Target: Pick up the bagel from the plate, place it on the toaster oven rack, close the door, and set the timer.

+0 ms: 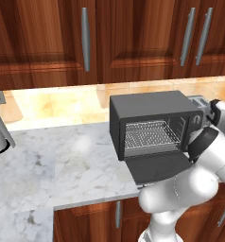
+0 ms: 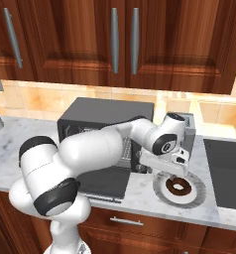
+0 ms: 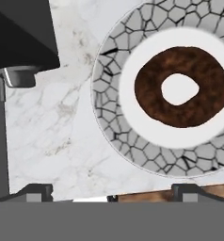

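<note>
The glossy dark brown ring-shaped bagel (image 3: 182, 87) is lying flat in the middle of the round pale plate (image 3: 111, 96), whose broad rim is showing a grey cracked-mosaic pattern. The plate is sitting on the white marble surface (image 3: 62, 117), just beside the dark grey boxy toaster oven (image 2: 97, 116), at about three o'clock from it in the right base view. The white robot arm's two-finger gripper (image 2: 173, 167) is hovering directly above the plate with its fingers (image 3: 35, 190) standing wide apart and holding nothing, clear of the bagel. In the hand view the bagel is lying toward one o'clock from the fingers. The oven's dark grey bottom-hinged door (image 1: 159, 166) is hanging open and lying flat, and the silver wire-grid rack (image 1: 150, 133) inside the cavity is sitting bare. Brown wooden cabinets (image 1: 53, 38) are hanging above.
</note>
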You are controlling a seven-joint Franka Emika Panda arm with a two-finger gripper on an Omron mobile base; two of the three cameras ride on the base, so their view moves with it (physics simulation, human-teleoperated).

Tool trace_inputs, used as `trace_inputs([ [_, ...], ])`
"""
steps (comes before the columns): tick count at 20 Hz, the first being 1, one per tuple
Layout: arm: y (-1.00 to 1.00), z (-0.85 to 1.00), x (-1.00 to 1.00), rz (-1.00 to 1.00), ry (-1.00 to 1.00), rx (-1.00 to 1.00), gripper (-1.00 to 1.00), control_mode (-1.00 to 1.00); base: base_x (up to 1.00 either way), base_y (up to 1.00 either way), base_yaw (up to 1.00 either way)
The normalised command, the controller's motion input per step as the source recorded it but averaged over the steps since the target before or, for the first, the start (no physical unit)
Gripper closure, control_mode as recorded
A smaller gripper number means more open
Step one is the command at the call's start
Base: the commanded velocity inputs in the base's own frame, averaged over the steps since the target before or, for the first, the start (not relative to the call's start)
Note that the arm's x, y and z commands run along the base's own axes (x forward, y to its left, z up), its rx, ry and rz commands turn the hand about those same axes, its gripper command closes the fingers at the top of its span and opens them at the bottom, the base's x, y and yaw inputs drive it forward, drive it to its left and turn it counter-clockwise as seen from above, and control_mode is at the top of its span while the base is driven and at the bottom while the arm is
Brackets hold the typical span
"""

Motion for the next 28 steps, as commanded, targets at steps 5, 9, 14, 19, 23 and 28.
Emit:
trace_inputs([
  [5, 0.00, -0.26, 0.00, 0.07, -0.08, 0.00, -1.00, -1.00, 0.00, 0.00, 0.00],
  [9, -0.03, -0.30, 0.00, 0.05, -0.01, 0.00, -1.00, -1.00, 0.00, 0.00, 0.00],
  [14, -0.06, -0.22, 0.00, 0.04, 0.00, 0.00, -1.00, -1.00, 0.00, 0.00, 0.00],
  [19, -0.07, -0.12, 0.02, 0.05, 0.00, 0.00, -1.00, -1.00, 0.00, 0.00, 0.00],
  [23, -0.04, -0.11, 0.16, 0.07, 0.00, 0.00, -1.00, -1.00, 0.00, 0.00, 0.00],
  [28, -0.07, 0.00, 0.19, 0.08, 0.00, 0.00, -1.00, -1.00, 0.00, 0.00, 0.00],
])
